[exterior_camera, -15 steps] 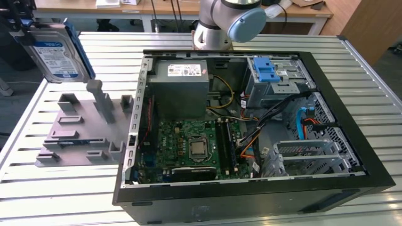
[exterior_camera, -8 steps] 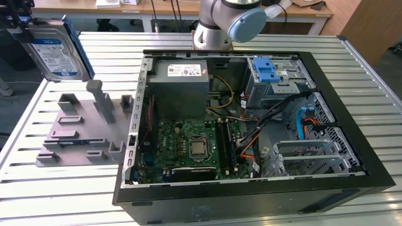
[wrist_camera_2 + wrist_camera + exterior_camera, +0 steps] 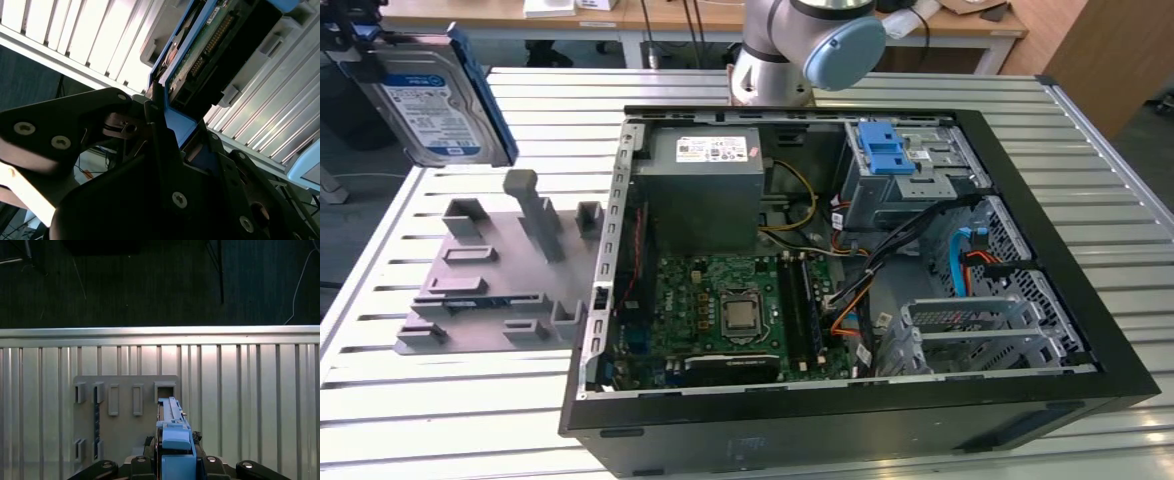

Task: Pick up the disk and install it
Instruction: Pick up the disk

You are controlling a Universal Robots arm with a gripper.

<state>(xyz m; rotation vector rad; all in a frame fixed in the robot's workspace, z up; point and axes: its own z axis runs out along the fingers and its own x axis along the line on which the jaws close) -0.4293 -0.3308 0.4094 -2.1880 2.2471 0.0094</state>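
The disk (image 3: 434, 100), silver with a white-and-blue label and a blue plastic bracket, hangs in the air above the table's far corner on the exterior view's left. It is clear of the grey holder (image 3: 500, 270) below it. My gripper (image 3: 367, 55) is shut on its upper edge. In the first wrist view the blue bracket of the disk (image 3: 175, 440) stands edge-on between my gripper's (image 3: 176, 462) black fingers, above the grey holder (image 3: 125, 415). In the second wrist view the disk's (image 3: 210, 45) green circuit board and connector face the camera.
An open black computer case (image 3: 1067, 290) lies on the slatted metal table (image 3: 454, 400). Inside are a grey power-supply box (image 3: 707, 180), a green motherboard (image 3: 734, 310), loose cables and a silver drive cage with a blue latch (image 3: 887, 150). The arm's base (image 3: 801, 50) stands behind the case.
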